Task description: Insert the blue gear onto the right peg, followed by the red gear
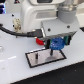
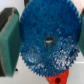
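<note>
Blue gear [image 2: 46, 44] clamped in gripper [image 2: 47, 40]; red gear [image 2: 58, 78] beneath.

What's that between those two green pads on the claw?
The blue gear: in the wrist view it fills the gap between the end effector pads. The red gear peeks out beyond it.

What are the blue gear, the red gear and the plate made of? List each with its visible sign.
Blue gear: looks like moulded plastic, saturated colour, speckled, faintly glossy face. Red gear: probably the same plastic, uniform bright red; only an edge shows. Plate: grey face, black rim; material unclear, perhaps metal or painted board. The end effector holds the blue gear.
</note>
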Controlling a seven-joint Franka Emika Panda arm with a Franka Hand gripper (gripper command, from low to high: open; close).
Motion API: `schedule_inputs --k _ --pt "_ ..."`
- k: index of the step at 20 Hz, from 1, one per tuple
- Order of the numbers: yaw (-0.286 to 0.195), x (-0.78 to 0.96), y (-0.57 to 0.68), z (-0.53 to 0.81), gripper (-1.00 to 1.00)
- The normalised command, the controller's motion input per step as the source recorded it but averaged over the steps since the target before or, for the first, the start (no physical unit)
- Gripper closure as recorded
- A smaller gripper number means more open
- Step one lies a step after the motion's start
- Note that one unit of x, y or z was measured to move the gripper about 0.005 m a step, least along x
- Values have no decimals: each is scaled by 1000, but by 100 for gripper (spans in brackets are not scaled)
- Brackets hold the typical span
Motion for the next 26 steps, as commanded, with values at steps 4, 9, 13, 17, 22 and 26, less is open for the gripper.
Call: schedule_inputs --k 4,9,13,17,22,26 --pt "0 286 -272 -39 100" --pt "0 228 -267 -78 100" --pt "0 196 -120 -13 100" --pt "0 355 -79 181 100" --pt "0 265 129 161 100" --pt "0 237 183 219 100"
